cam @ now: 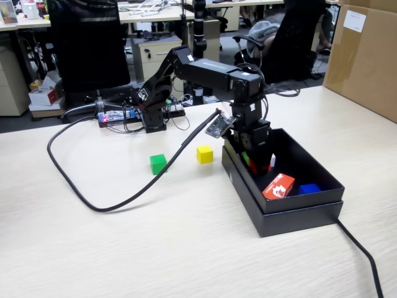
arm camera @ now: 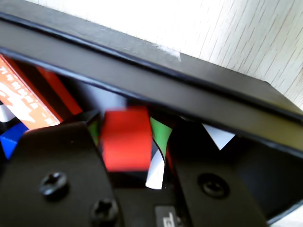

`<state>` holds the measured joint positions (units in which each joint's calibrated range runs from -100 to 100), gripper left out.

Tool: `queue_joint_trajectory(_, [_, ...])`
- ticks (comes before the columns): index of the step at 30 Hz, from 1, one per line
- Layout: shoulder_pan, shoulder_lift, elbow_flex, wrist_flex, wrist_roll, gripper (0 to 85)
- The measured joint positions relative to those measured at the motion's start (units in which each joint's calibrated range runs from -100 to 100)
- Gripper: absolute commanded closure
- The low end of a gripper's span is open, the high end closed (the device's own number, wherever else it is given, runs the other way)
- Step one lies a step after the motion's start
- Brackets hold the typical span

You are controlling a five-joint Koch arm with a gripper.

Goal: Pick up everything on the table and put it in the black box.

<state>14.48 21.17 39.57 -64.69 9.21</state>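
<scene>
While the claw releases the red cube inside the black box, the green cube and yellow cube remain on the desk.

- We saw an office behind the work surface, evenly and brightly lit, with no hard shadows.
- A black office chair stood at the far left in the fixed view, its tall back turned to us.
- A second dark chair stood further right, with grey cloth heaped beside its armrest.
- Between them we made out a pale drawer cabinet under a light desk.
- Another desk at the far left carried a white mug.
- A white and red box sat on the dark floor beneath it.
- A big brown cardboard carton filled the right edge.
</scene>
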Motion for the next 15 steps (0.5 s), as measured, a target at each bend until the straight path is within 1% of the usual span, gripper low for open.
queue_joint_trajectory(1, [-0.05, 0.0, 0.09, 0.0, -0.05, 59.7])
queue_joint_trajectory(4, [-0.1, 0.0, 0.0, 0.0, 0.0, 52.8])
queue_joint_trajectory(7, [-0.1, -0.39, 0.0, 0.0, 0.0, 52.7])
queue_joint_trajectory(8, [-0.15, -1.29, 0.0, 0.0, 0.0, 51.3])
queue_joint_trajectory(9, [-0.15, -2.72, -0.09, 0.0, 0.0, 48.3])
queue_joint_trajectory(11, [-0.1, -7.38, -0.09, 0.0, 0.0, 44.6])
queue_joint_trajectory(15, [-0.05, -23.82, -5.2, 0.0, -0.44, 44.6])
